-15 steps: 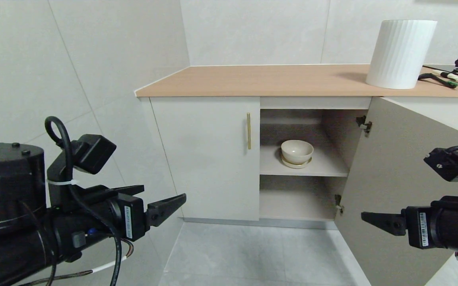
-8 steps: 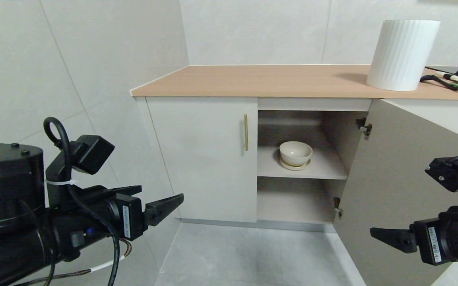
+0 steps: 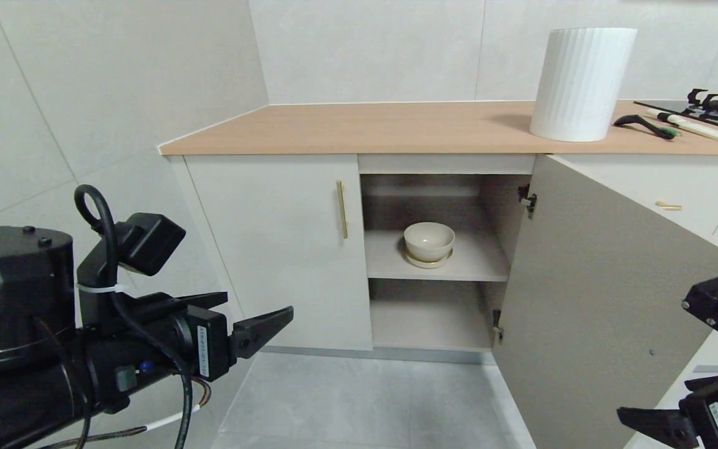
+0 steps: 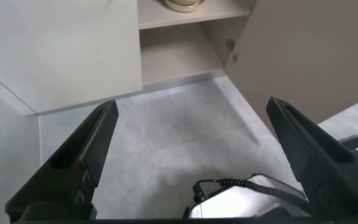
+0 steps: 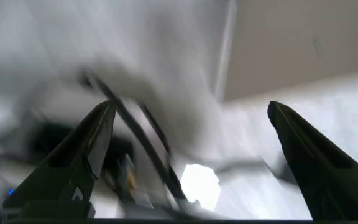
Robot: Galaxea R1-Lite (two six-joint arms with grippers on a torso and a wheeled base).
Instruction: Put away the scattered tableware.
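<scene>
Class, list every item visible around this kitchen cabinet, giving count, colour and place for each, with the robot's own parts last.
bowl: one, cream, on the saucer, upper shelf
saucer: one, cream, under the bowl
ribbed container: one, white, upright on the countertop
utensils: two, one black-green, one pale, on the countertop beside the container
countertop: one, wood brown, above the cabinet
shut door: one, pale grey, cabinet's left half
open door: one, pale grey, swung outward
left end effector: one, black, open, above the floor
right end effector: one, black, open, near the open door
</scene>
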